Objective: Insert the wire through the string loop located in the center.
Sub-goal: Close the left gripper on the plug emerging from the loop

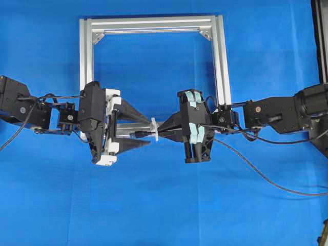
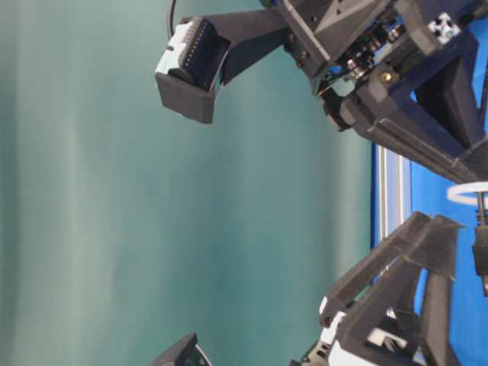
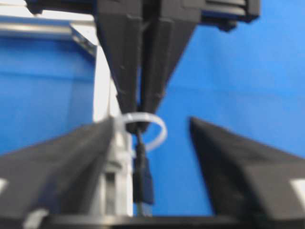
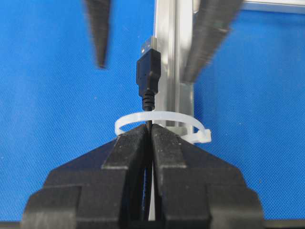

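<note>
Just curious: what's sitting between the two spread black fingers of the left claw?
In the right wrist view, the wire plug, poking through the string loop, with the left gripper fingers apart either side.

The table is plain bright blue, the frame on it silver. The wire is black with a metallic tip, the string loop whitish and translucent. The right gripper's black body carries pale teal tape.

We see both arms reaching in level from opposite sides, meeting near the middle of the blue table. The left gripper stands with its fingers spread wide apart — nothing between them is gripped. The right gripper has its fingers pressed together — pinched on the wire just behind its plug.
</note>
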Robot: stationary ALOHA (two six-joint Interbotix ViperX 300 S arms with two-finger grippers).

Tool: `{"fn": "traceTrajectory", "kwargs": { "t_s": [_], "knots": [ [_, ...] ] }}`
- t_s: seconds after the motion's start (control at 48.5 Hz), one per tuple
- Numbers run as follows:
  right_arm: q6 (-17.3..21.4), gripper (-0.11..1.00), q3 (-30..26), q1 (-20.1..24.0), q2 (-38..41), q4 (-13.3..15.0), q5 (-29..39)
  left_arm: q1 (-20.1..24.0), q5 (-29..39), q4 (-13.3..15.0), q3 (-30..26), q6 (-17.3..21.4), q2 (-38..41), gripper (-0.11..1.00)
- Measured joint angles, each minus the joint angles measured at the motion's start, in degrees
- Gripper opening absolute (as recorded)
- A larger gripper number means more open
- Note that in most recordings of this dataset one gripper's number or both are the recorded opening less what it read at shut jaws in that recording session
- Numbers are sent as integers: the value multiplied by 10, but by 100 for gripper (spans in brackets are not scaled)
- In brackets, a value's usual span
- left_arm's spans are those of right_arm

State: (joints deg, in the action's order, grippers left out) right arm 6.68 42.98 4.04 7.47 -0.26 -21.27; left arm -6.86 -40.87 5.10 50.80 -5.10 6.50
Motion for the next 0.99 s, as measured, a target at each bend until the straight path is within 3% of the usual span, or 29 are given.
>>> {"fn": "traceTrajectory", "kwargs": {
  "t_s": [0.083,0.144,0.991],
  "knots": [
    [0,-2,1,0,0,0,0,0,10,0,0,-1,0,86],
    [0,-2,1,0,0,-1,0,-1,22,0,-1,-1,0,92],
    [0,-2,0,1,0,0,0,-3,42,0,-5,-1,28,89]
  ]
}}
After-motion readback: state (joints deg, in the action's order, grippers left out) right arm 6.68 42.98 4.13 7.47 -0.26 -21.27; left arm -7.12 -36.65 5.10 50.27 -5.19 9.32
